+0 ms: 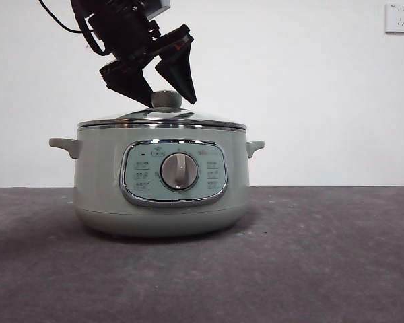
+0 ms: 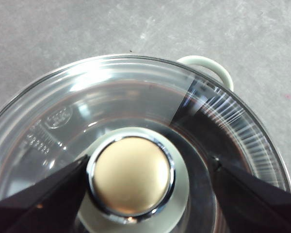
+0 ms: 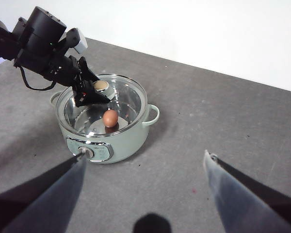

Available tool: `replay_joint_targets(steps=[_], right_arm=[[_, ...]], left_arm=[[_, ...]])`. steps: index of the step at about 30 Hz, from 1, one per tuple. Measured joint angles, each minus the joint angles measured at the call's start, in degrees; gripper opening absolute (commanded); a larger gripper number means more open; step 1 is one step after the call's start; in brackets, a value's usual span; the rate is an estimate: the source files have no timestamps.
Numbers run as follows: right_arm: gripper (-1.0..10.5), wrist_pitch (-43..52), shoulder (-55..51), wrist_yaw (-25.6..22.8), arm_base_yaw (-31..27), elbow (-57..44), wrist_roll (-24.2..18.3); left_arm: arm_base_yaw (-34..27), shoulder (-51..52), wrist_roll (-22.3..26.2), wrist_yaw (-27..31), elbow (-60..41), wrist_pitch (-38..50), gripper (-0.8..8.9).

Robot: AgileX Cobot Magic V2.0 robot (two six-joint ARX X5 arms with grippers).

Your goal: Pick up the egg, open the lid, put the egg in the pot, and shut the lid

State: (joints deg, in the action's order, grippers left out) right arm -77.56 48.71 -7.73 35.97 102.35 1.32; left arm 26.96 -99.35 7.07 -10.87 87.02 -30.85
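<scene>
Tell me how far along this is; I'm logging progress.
Done: the egg sits inside the pot, and the lid rests on it. In hand: the left gripper is open around the knob. Left: withdrawing. The right gripper waits open.

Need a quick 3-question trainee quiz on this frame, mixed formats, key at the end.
1. True or false: the lid sits on the pot.
2. Where is the egg? A) on the table B) inside the pot C) in the right tool
3. Fill in: the left tool is open around the lid's ____.

Key:
1. True; the rim rests on the pot in the front view.
2. B; it shows through the glass in the right wrist view, while the right tool is open, apart from the pot.
3. knob; the jaws flank it.
</scene>
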Motion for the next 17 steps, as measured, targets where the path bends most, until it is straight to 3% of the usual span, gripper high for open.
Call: replay_joint_targets(steps=[8, 17], right_arm=[[4.1, 0.00, 0.00, 0.00, 0.00, -0.02, 0.00], [4.1, 0.00, 0.00, 0.00, 0.00, -0.02, -0.02]], left_arm=[[0.00, -0.52, -0.24, 0.02, 5.33, -7.45, 4.16], [-0.70, -0.28, -0.24, 0.17, 18.99, -24.09, 4.16]])
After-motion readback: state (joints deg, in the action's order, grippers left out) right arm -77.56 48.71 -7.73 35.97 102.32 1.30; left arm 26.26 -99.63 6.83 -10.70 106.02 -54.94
